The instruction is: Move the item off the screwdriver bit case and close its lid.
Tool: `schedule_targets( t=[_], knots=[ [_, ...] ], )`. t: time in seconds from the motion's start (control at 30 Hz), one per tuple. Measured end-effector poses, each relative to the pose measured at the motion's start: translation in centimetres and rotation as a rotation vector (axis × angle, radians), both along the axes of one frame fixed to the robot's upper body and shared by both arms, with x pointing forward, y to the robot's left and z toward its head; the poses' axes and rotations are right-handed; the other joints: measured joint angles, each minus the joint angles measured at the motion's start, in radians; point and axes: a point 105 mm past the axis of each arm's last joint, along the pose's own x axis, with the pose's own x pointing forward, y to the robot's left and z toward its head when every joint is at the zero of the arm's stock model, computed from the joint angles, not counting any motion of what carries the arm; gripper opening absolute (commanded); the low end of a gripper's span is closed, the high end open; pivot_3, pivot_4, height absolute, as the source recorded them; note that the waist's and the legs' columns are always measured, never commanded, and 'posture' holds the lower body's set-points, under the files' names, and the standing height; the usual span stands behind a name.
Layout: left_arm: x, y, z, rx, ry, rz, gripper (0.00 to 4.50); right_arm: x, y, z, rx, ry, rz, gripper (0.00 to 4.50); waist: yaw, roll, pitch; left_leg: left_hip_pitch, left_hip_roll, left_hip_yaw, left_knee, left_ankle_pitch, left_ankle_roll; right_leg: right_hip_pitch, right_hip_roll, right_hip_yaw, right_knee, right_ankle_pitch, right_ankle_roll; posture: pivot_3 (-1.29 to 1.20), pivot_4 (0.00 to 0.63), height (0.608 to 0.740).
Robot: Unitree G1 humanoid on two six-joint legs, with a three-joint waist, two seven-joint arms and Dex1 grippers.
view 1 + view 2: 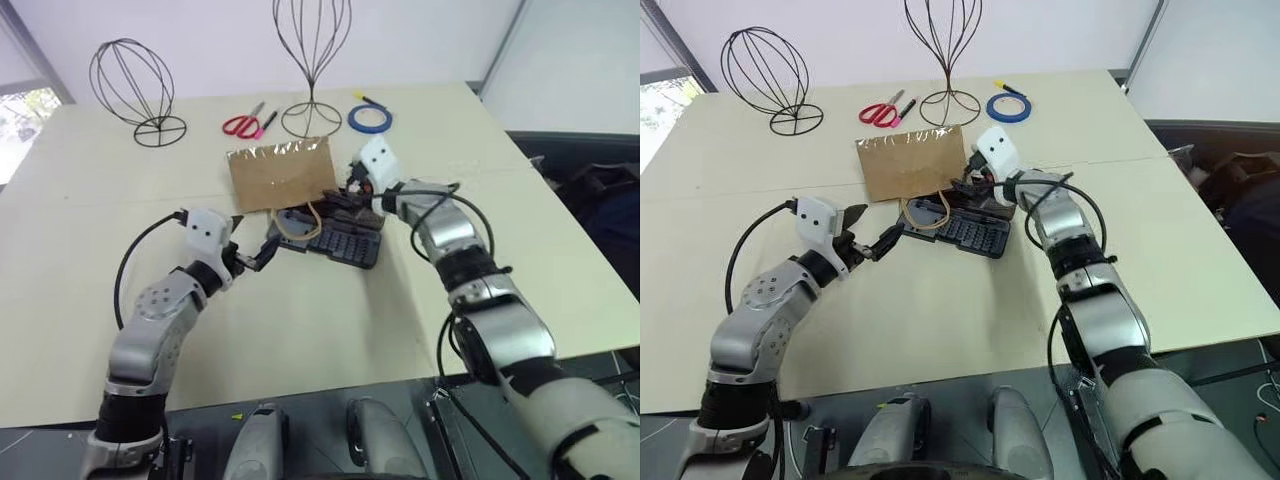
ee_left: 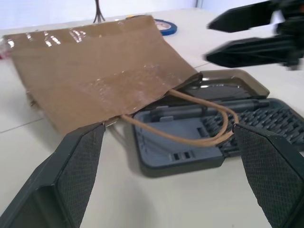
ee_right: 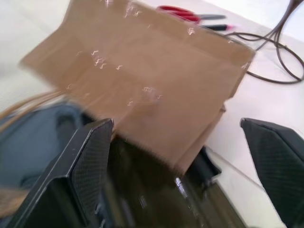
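Kraft paper bag (image 1: 281,172) lies flat mid-bench, toward far edge, its near edge overlapping open lid (image 2: 223,78) of screwdriver bit case (image 1: 345,241); tan loop handles (image 2: 199,124) draped over case's grey base. Case lies open just nearer than bag, bits showing. Left tool (image 1: 256,256) spread wide, empty, level, just left of case, near handles. Right tool (image 3: 178,156) spread wide, empty, over lid at bag's right corner. Scissors (image 1: 241,124), blue tape roll (image 1: 369,119), two wire stands (image 1: 135,88) along far edge.
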Motion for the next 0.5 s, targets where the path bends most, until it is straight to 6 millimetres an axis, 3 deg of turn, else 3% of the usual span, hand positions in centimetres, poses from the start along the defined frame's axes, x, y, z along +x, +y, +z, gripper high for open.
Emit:
schedule_targets(
  t=[0.17,0.5],
  knots=[
    [0.1,0.1,-0.1,-0.003,-0.002,0.019,4.50,1.6,-0.2,1.4,0.140,0.067,-0.137,4.47,0.000,0.000,0.000,0.000,0.000,0.000,-0.001,0.000,0.000,0.000,0.000,0.000,0.000,0.000,0.000,0.00,0.150,0.740],
    [-0.3,0.4,-0.5,0.011,0.003,0.047,4.50,1.2,2.3,-1.2,0.245,0.201,-0.157,4.47,-0.003,0.002,0.001,-0.001,0.000,0.000,-0.001,0.000,0.000,0.000,0.000,0.000,0.000,0.000,0.000,0.00,0.150,0.740]
  ],
)
